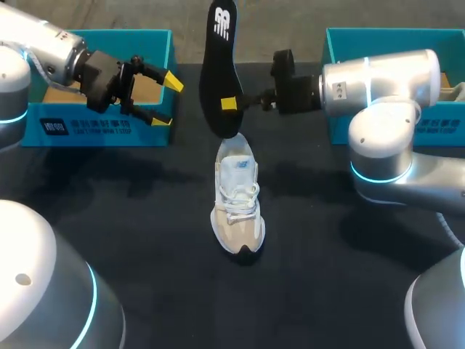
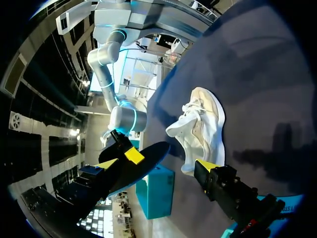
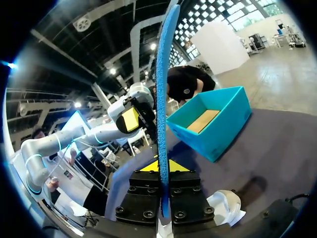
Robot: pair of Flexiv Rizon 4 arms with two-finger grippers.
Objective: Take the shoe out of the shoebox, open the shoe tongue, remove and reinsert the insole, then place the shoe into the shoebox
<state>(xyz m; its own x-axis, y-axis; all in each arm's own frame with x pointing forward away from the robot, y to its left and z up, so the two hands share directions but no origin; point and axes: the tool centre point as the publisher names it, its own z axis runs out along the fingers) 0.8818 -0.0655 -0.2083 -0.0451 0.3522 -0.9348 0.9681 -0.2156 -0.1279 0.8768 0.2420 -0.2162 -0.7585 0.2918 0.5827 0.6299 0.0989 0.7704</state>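
A white lace-up shoe (image 1: 237, 200) stands on the black table, toe toward the front edge. Above its heel opening hangs the black insole (image 1: 219, 69), held upright, with my right gripper (image 1: 231, 104) shut on its lower part. In the right wrist view the insole (image 3: 162, 99) shows edge-on with a blue underside, clamped between the yellow tips of the right gripper (image 3: 161, 166). My left gripper (image 1: 163, 98) stands open and empty, left of the insole and in front of the left shoebox (image 1: 43, 131). From the left wrist the shoe (image 2: 200, 126) lies ahead, the insole (image 2: 143, 166) beside it.
A second teal box (image 1: 392, 43) sits at the back right behind my right arm. The left shoebox (image 3: 218, 124) shows a brown cardboard floor. Bare black table lies around and in front of the shoe.
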